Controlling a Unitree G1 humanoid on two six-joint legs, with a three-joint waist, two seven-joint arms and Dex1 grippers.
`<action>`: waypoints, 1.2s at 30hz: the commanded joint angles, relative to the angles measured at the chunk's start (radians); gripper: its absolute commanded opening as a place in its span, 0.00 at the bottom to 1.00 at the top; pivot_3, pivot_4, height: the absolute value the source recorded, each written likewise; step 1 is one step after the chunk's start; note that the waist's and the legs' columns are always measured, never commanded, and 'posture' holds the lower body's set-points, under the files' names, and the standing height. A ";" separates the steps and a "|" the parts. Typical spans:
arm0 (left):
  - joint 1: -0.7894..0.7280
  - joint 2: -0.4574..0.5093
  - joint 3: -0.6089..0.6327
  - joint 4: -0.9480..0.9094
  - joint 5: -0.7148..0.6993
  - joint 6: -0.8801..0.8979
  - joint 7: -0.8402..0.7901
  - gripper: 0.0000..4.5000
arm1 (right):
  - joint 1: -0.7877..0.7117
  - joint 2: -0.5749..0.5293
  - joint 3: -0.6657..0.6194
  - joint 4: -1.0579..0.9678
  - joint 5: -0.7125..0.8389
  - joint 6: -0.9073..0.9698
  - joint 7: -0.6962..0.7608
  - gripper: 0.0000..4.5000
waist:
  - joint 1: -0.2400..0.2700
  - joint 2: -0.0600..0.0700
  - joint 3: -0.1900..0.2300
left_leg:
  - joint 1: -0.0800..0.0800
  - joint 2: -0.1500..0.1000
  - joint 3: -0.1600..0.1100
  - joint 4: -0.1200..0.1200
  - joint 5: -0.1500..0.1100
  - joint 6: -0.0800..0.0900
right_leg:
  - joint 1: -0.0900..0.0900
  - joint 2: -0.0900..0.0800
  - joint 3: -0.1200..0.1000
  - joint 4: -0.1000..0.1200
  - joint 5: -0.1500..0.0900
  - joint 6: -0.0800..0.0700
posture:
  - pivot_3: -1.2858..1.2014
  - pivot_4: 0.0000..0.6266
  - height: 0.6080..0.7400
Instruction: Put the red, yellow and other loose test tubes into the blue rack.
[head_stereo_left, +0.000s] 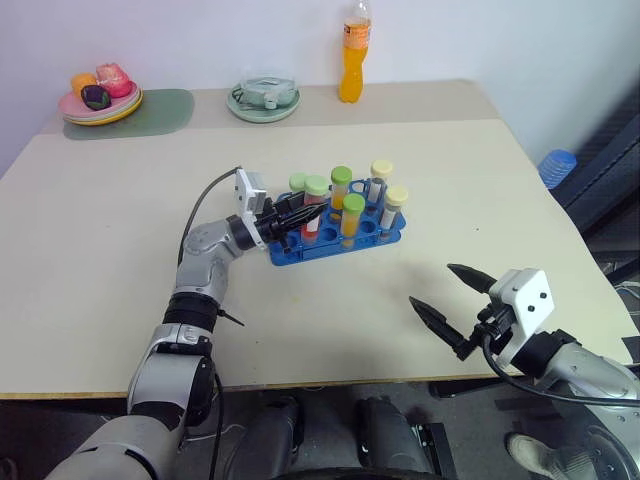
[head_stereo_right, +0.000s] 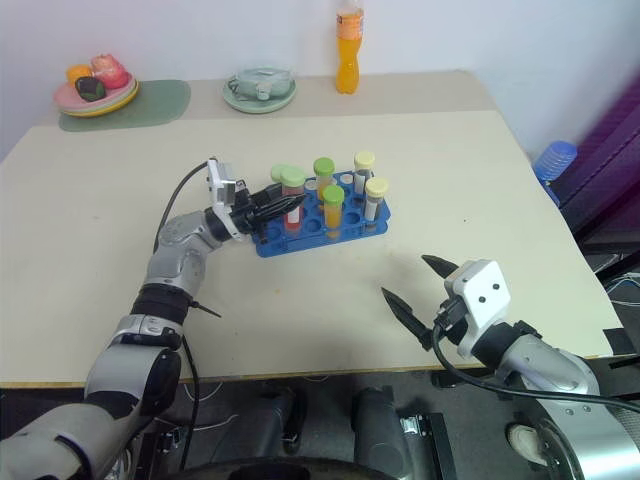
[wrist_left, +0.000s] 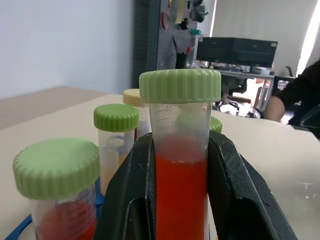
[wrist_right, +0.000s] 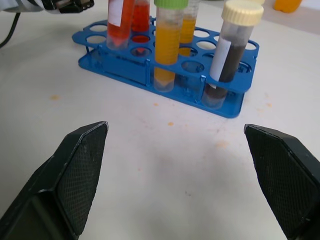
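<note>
The blue rack (head_stereo_left: 300, 252) stands mid-table holding several upright capped tubes. Among them are a yellow tube with a green cap (head_stereo_left: 352, 216) and a dark tube with a cream cap (wrist_right: 230, 55). My left gripper (head_stereo_left: 305, 213) reaches in from the rack's left end. It is shut on a red tube with a green cap (wrist_left: 180, 185), which is held upright at the top of a hole at that end. Black fingers (wrist_left: 230, 190) press both sides of the tube below its cap. My right gripper (head_stereo_left: 432, 285) hovers open and empty over bare table in front of the rack, to its right.
An orange drink bottle (head_stereo_left: 353, 55), a pale green bowl (head_stereo_left: 263, 98) and a plate of fruit (head_stereo_left: 100, 95) on a green mat line the table's far edge. A blue object (head_stereo_left: 557, 165) sits beyond the table's right edge.
</note>
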 joint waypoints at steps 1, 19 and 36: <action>-0.003 0.015 0.006 0.025 0.017 -0.009 -0.007 0.17 | 0.004 0.014 0.001 -0.034 -0.006 -0.029 -0.004 1.00 | -0.001 0.000 0.000 | 0.001 0.000 0.000 0.000 0.000 0.000 | 0.001 0.000 0.000 0.000 0.000 0.000 | 0.52 0.24 1.00; 0.023 -0.005 0.001 -0.015 0.039 -0.046 0.015 0.82 | 0.020 0.022 -0.004 -0.025 -0.015 -0.048 0.006 1.00 | 0.004 0.000 0.000 | 0.001 0.000 0.000 0.000 0.000 0.000 | 0.001 0.000 0.000 0.000 0.000 0.000 | 0.52 0.24 1.00; 0.218 0.090 0.015 -0.336 0.017 0.068 0.134 0.82 | -0.112 0.006 -0.026 0.155 -0.044 -0.117 0.053 1.00 | 0.003 0.000 0.000 | 0.001 0.000 0.000 0.000 0.000 0.000 | 0.001 0.000 0.000 0.000 0.000 0.000 | 0.52 0.24 1.00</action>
